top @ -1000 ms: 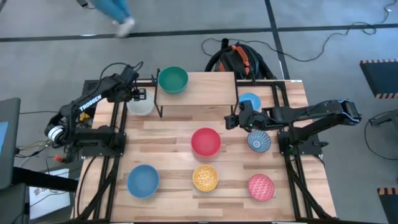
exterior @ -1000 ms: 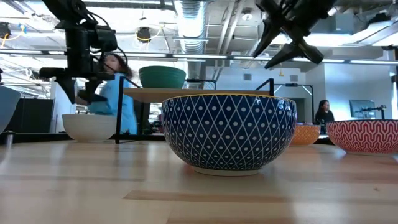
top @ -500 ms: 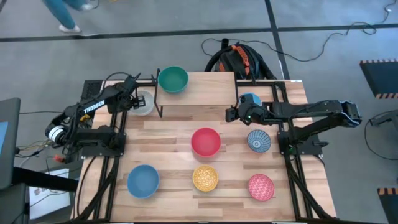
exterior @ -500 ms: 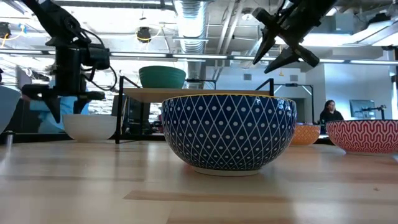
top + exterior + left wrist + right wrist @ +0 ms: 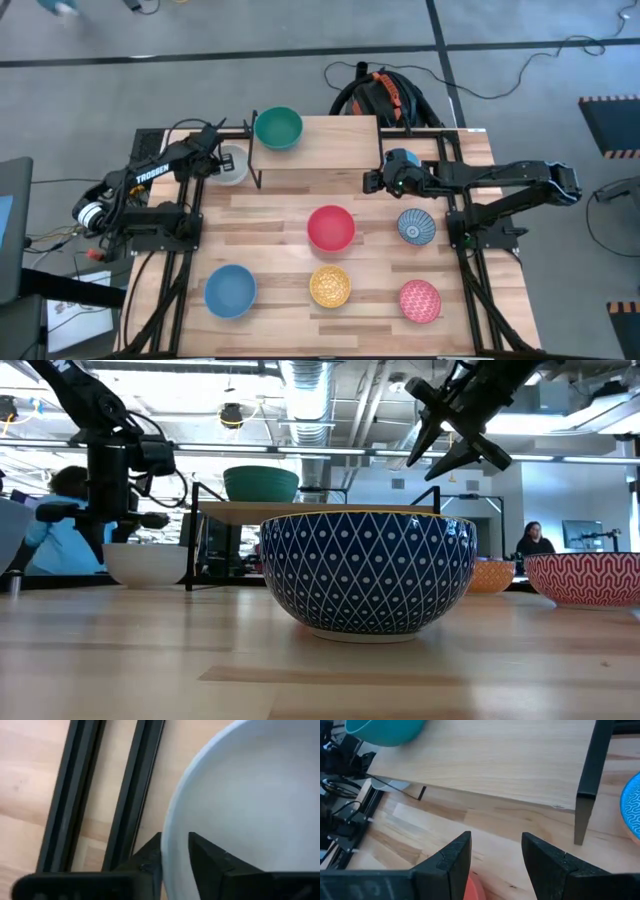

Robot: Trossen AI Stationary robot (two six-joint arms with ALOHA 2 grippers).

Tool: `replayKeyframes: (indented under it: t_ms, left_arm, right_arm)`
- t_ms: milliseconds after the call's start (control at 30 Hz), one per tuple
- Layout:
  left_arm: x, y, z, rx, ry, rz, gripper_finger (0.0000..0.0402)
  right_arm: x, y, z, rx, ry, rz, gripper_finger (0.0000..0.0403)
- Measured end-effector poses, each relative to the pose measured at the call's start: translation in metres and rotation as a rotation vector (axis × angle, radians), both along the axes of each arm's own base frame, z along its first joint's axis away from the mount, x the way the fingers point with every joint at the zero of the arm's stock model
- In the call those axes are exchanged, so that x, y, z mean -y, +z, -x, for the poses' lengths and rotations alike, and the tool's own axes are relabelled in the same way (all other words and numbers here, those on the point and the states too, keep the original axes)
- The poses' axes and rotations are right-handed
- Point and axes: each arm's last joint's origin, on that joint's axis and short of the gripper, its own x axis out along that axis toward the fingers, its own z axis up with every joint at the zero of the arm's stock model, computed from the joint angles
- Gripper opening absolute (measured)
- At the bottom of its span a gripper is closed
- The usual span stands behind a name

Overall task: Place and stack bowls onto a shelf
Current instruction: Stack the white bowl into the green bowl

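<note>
Wooden table [image 5: 270,205], 8 bowls, grey floor [image 5: 300,30] beyond.

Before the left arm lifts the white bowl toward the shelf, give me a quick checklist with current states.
1. Left gripper fingers straddle the white bowl rim, one inside, one outside: ok.
2. Grip fully closed on the rim: not yet.
3. Shelf has bare room beside the green bowl: ok.
4. Right gripper open, holding nothing: ok.
5. Right gripper hangs just in front of the shelf's right end, possibly in the way: not ok.
</note>
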Motion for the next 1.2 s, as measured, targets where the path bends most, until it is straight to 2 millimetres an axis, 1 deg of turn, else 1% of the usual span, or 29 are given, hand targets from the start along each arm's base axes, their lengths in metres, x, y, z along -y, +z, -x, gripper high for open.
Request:
replayKeyframes:
  t_ms: [133, 200, 500, 633, 767, 867, 933, 1067, 1133, 1200]
  left_arm:
    - [-0.002, 0.001, -0.001, -0.011, -0.03, -0.025, 0.0021]
    - [-0.004, 0.002, -0.002, -0.009, -0.047, -0.042, 0.0007]
    - [-0.002, 0.012, 0.0, -0.047, -0.117, -0.062, 0.0001]
    - [0.007, 0.02, 0.005, -0.071, -0.137, -0.069, 0.0]
    - [0.021, 0.033, 0.012, -0.035, -0.169, -0.084, 0.0]
    - [0.036, 0.046, 0.017, 0.044, -0.204, -0.119, 0.0]
    - [0.047, 0.06, 0.02, 0.089, -0.232, -0.15, 0.0]
    - [0.069, 0.099, 0.028, 0.145, -0.294, -0.266, 0.0]
    - [0.08, 0.12, 0.034, 0.155, -0.315, -0.341, 0.0]
    - [0.09, 0.142, 0.039, 0.158, -0.339, -0.413, 0.0]
  right_arm:
    - [0.002, 0.0, 0.0, 0.002, 0.001, -0.01, 0.0196]
    - [0.003, 0.0, 0.0, 0.002, -0.001, -0.014, 0.0188]
    - [0.006, 0.0, 0.001, 0.003, -0.013, -0.014, 0.0138]
    - [0.005, 0.0, 0.0, 0.007, -0.002, -0.016, 0.0123]
    - [0.0, 0.006, -0.005, 0.056, 0.066, 0.022, 0.0123]
    - [-0.005, 0.015, -0.012, 0.143, 0.123, 0.079, 0.0131]
    - [-0.008, 0.023, -0.017, 0.214, 0.158, 0.128, 0.014]
    - [-0.01, 0.039, -0.024, 0.346, 0.208, 0.239, 0.0167]
    - [-0.01, 0.049, -0.025, 0.371, 0.225, 0.288, 0.0185]
    - [-0.01, 0.06, -0.032, 0.37, 0.244, 0.34, 0.0204]
